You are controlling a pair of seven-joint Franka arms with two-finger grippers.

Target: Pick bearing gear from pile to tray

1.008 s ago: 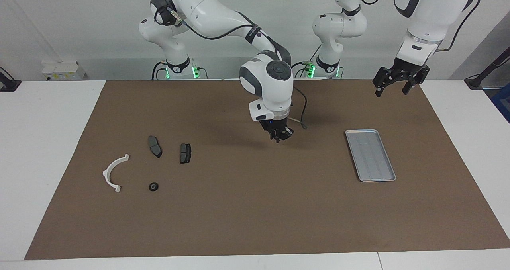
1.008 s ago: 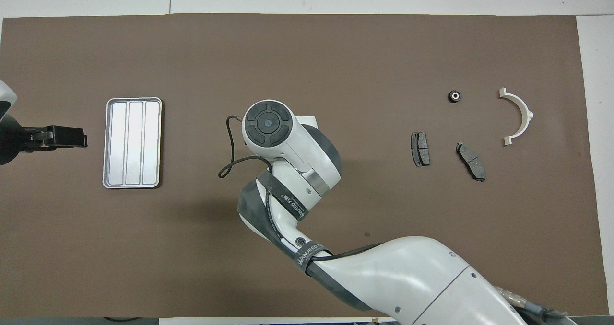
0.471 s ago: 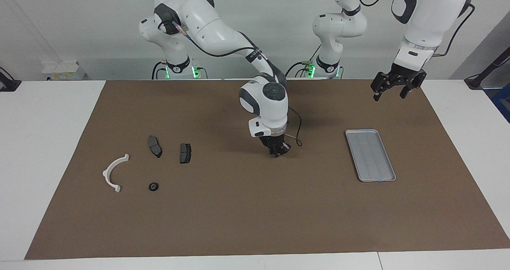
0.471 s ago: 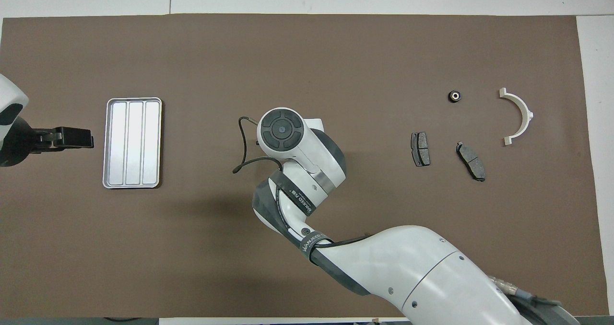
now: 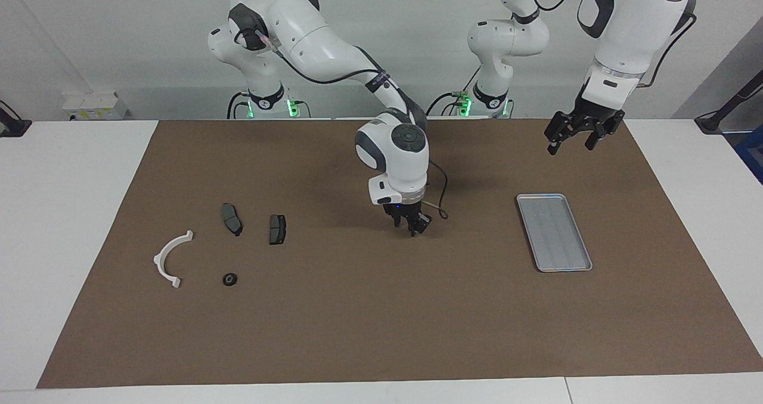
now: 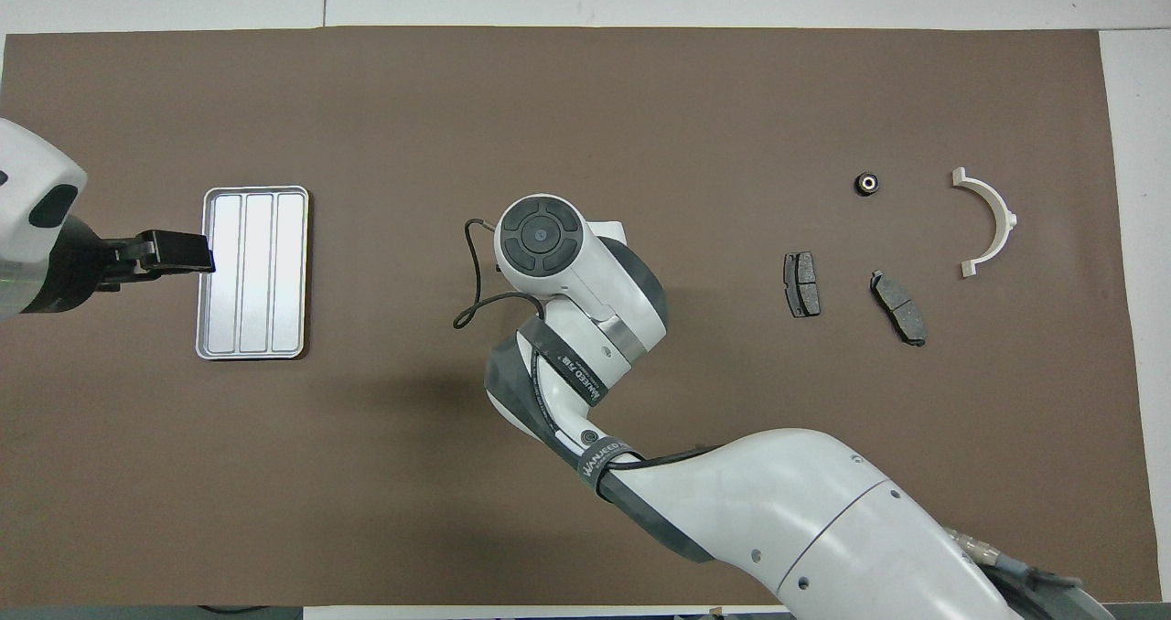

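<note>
My left gripper (image 5: 571, 139) has edged toward the tray (image 5: 554, 232), fingers spread, empty; right gripper (image 5: 412, 225) hangs mid-mat, grip unreadable, bearing gear (image 5: 230, 279) well apart.

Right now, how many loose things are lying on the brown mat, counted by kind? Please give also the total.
Dark grey flat pads: 2
White curved bracket: 1
Small black round piece: 1
Silver tray: 1
Total: 5
</note>
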